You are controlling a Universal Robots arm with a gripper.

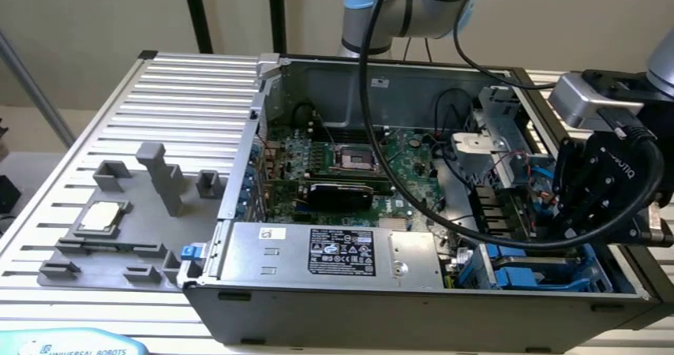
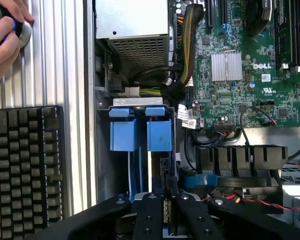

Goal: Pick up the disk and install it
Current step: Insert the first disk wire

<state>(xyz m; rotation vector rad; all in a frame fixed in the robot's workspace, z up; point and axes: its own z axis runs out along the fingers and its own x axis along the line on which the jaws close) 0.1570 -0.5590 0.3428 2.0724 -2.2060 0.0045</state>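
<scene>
In the wrist view my gripper (image 2: 165,210) hangs over the drive bay at the case's front corner. Its two black fingers (image 2: 151,212) stand close together on a thin dark edge. That edge runs up to the bright blue frame of the disk (image 2: 160,136), which stands on edge in the bay. A second blue frame piece (image 2: 123,131) sits right beside it. In the exterior view the gripper (image 1: 577,217) is low inside the open computer case (image 1: 421,312) at the exterior view's right, above blue bay parts (image 1: 522,278). The disk's label is hidden.
The motherboard (image 2: 250,65) and the grey power supply (image 1: 327,252) lie close to the bay, with cables (image 2: 187,45) between. Outside the case a small silver chip (image 1: 101,217) rests on a grey fixture. A keyboard (image 2: 24,165) and a person's hand (image 2: 2,37) lie beside the case.
</scene>
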